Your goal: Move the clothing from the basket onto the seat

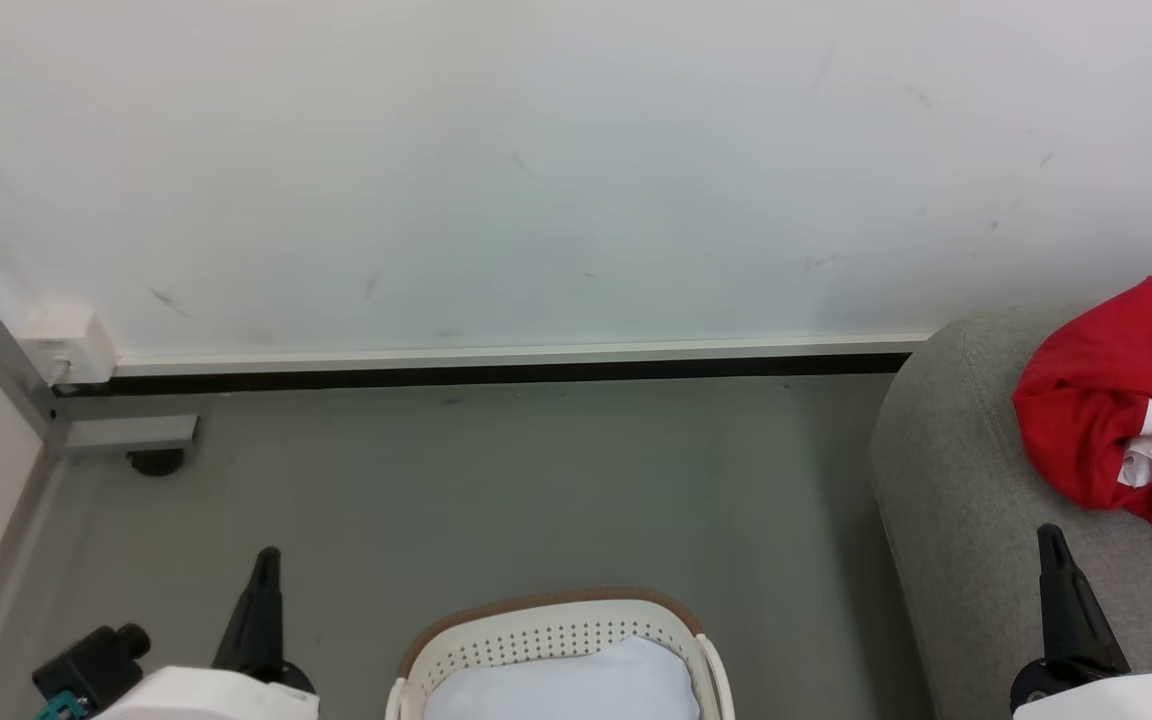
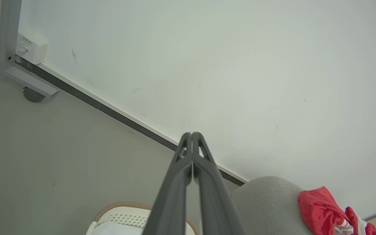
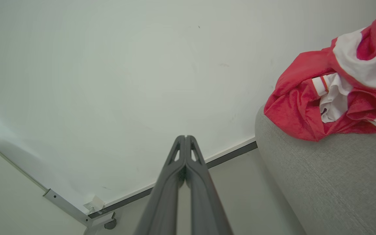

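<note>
Left gripper (image 1: 265, 560) at seven o'clock in the head view and right gripper (image 1: 1049, 535) at five are both pinched together on nothing, flanking the small cream-white perforated plastic basket (image 1: 546, 610) at six, probably a rest pose between transfers. A crumpled red-and-white garment (image 1: 1106, 400) lies on the large grey woven-fabric seat (image 1: 946, 480) at four; a pale bluish-white cloth (image 1: 576, 685) sits in the basket, not yet moved.

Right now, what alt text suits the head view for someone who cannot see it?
A red and white garment lies on the grey seat at right; the cream basket at bottom centre holds a pale blue cloth. The left end effector and right end effector point forward, shut.
</note>
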Controlling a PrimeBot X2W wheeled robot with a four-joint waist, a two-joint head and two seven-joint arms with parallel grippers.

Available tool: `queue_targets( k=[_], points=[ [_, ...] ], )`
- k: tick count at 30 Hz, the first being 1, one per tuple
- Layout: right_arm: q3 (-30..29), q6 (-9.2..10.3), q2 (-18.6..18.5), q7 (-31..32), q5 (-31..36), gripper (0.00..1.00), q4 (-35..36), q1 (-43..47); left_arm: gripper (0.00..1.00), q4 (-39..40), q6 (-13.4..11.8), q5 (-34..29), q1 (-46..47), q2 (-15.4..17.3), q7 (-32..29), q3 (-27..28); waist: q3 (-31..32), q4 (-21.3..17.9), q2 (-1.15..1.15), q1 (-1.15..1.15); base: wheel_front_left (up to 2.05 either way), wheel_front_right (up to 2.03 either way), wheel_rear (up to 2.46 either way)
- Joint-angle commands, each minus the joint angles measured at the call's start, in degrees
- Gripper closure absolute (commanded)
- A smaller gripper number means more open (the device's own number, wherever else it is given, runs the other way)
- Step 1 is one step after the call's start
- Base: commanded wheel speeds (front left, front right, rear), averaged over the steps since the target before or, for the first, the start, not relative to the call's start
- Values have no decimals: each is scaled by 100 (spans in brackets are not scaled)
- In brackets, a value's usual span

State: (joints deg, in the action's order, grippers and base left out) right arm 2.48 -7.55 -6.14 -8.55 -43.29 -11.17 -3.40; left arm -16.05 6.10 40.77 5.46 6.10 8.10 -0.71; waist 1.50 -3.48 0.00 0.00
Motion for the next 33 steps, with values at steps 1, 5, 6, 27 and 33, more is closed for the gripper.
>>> queue_targets(
  k=[1,5,6,27,33],
  points=[
    [-59,2,-23,45,-194,100,54,-158,100,101,36,191,98,15,-39,50,-2,5,0,0,0,0,0],
    [-104,2,-7,133,-491,100,33,-172,100,109,42,498,100,-6,-126,93,-9,19,0,0,0,0,0],
    [-116,2,-3,154,-565,100,28,-175,100,111,43,578,100,-11,-150,103,-11,22,0,0,0,0,0],
    [-338,4,80,552,-1919,100,-66,-218,100,143,77,1987,109,-102,-556,301,-46,96,0,0,0,0,0],
    [-397,5,103,653,-2253,100,-88,-233,100,151,87,2338,112,-126,-658,349,-55,117,0,0,0,0,0]
  ],
)
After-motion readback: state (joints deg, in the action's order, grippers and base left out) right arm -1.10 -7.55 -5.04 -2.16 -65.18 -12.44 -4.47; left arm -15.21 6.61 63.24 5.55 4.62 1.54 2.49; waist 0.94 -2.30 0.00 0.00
